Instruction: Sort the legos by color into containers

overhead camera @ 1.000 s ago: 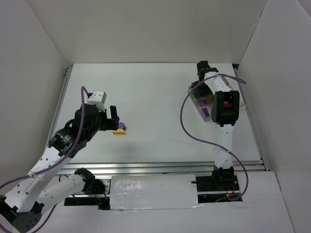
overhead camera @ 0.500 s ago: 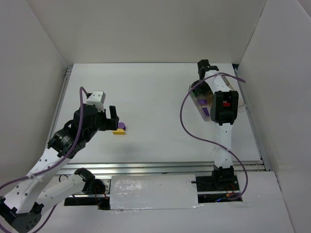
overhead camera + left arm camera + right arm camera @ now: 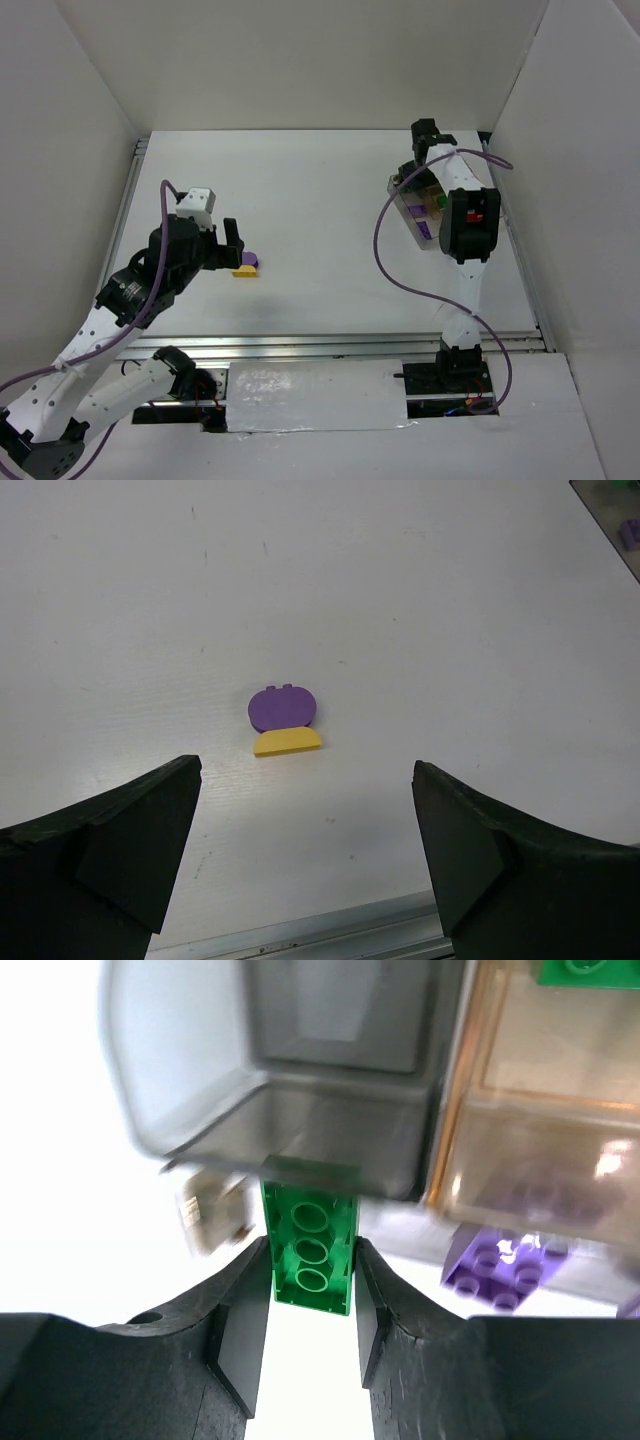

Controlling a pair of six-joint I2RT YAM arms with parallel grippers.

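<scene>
Right end effector [image 3: 310,1295] is clenched on a green brick [image 3: 311,1245], pads on its long sides, just beside the grey end of the tray [image 3: 404,200] at 2 o'clock on the bench [image 3: 320,190]. The tray's compartments already hold stored purple bricks [image 3: 497,1260]. Left end effector [image 3: 305,780] is released, hanging over a purple piece [image 3: 283,707] that touches a yellow piece [image 3: 287,742] at its 6 o'clock, roughly 9 o'clock on the bench. Bricks look light, rigid and slick, so I'd pinch flat opposite faces squarely, since the rounded edges will likely slip.
</scene>
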